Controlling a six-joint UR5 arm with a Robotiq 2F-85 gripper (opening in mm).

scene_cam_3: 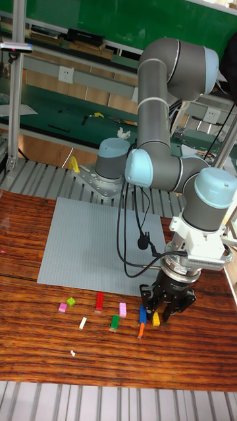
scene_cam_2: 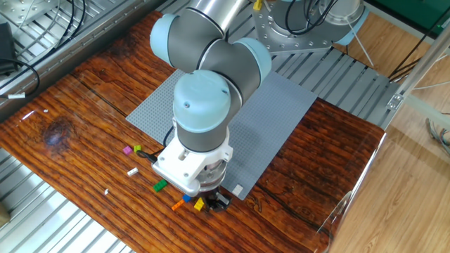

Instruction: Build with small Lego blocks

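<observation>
Small Lego blocks lie loose on the wooden table in front of the grey baseplate (scene_cam_3: 99, 250): a pink one (scene_cam_3: 63, 306), lime (scene_cam_3: 71, 301), red (scene_cam_3: 99, 301), another pink (scene_cam_3: 122, 309), green (scene_cam_3: 114, 322), white (scene_cam_3: 83, 322), blue (scene_cam_3: 142, 314), orange (scene_cam_3: 140, 331) and yellow (scene_cam_3: 156, 319). My gripper (scene_cam_3: 160, 313) points down at the table's near right, low over the yellow block, with its dark fingers apart on either side of it. In the fixed view the gripper (scene_cam_2: 213, 202) stands beside the yellow block (scene_cam_2: 199, 204), blue block (scene_cam_2: 187, 199) and orange block.
The baseplate (scene_cam_2: 281, 119) lies behind the arm, with a small white piece (scene_cam_2: 238, 190) at its near corner. A tiny white bit (scene_cam_3: 72, 353) lies toward the table's front edge. Metal slatted framing surrounds the table.
</observation>
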